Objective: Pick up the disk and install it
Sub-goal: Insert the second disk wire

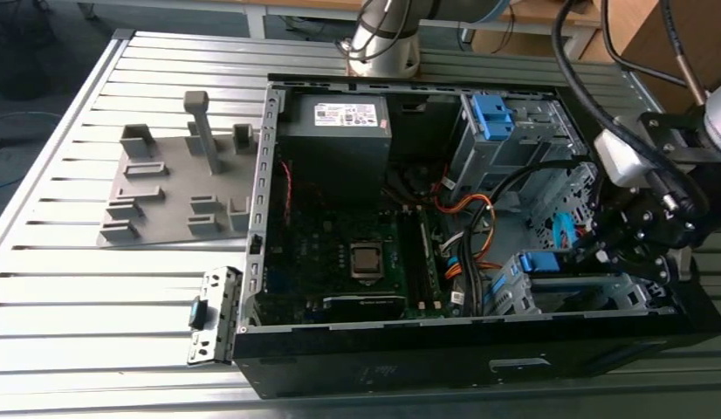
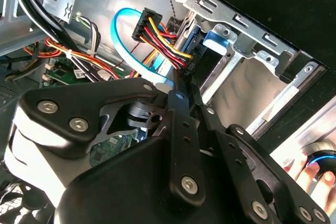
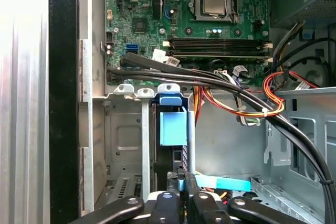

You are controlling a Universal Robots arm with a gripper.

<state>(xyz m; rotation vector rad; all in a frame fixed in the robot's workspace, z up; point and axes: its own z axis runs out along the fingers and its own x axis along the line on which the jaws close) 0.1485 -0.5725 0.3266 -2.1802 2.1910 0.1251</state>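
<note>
The disk (image 3: pixel 172 127) stands on edge inside the metal drive bay (image 3: pixel 123 140) at the case's front corner, its blue carrier rail facing up. In the exterior view the disk (image 1: pixel 542 262) shows as a blue strip in the bay (image 1: pixel 622 288) at the lower right. My gripper (image 3: pixel 184 178) is right at the disk's near end, black fingers pressed together with only a sliver between them. In the second wrist view the gripper (image 2: pixel 181 85) tapers to a point beside the blue rail (image 2: pixel 215 38). I cannot see whether the tips pinch any part of the disk.
A light blue data cable (image 3: pixel 220 183) and a black power plug with coloured wires (image 2: pixel 144 24) hang close to the fingertips. Thick black cables (image 3: pixel 210 80) cross above the bay. Another blue bracket (image 1: pixel 491 113) sits in the far bay. A grey fixture plate (image 1: pixel 175 188) lies outside the case.
</note>
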